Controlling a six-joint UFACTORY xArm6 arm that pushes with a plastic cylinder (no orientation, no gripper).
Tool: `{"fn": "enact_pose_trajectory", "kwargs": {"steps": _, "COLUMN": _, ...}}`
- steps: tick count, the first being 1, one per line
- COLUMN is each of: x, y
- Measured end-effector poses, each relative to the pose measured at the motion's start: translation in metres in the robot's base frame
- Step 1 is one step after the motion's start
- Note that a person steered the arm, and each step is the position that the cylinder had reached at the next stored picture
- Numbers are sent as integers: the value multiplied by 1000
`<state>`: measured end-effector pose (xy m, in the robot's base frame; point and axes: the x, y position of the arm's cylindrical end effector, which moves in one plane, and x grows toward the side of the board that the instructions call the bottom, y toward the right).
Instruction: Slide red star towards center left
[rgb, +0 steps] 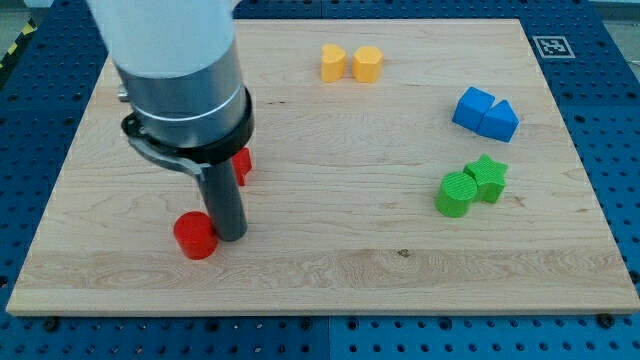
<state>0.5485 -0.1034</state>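
The red star-shaped plastic block (242, 163) sits in the left half of the pale wooden board (330, 250), roughly midway between the board's top and bottom edges. Only a sliver of it shows, because the arm's grey collar and dark rod stand in front of it, so its shape cannot be confirmed from here; I take it for the star because the other red piece is plainly round. My tip (231, 237) rests on the board below that sliver, nearer the bottom edge. It touches, or stands just beside, the red cylinder-shaped block (195, 236), which lies on its left. The rod carries nothing; it only bears on the surface.

The relation that matters: the star lies above the tip and slightly toward the view's right. A push toward the left edge would, in my judgement, call for the tip to be on the star's right side first. Going round it without nudging the red cylinder looks like the delicate part.

Further out, two yellow blocks (351, 63) stand side by side near the top edge. Two blue blocks (485, 113) touch near the right edge. A green cylinder (456, 194) and a green star (487, 177) sit together below them. Around the board is a blue perforated table (610, 120), with a small printed marker (550, 45) at the top right corner.
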Motion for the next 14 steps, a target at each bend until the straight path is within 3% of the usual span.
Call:
{"fn": "enact_pose_trajectory", "kwargs": {"steps": 4, "x": 7, "y": -73}}
{"fn": "enact_pose_trajectory", "kwargs": {"steps": 5, "x": 8, "y": -62}}
{"fn": "enact_pose_trajectory", "kwargs": {"steps": 7, "x": 4, "y": 43}}
{"fn": "enact_pose_trajectory", "kwargs": {"steps": 9, "x": -61, "y": 71}}
{"fn": "enact_pose_trajectory", "kwargs": {"steps": 12, "x": -90, "y": -26}}
{"fn": "enact_pose_trajectory", "kwargs": {"steps": 14, "x": -97, "y": -44}}
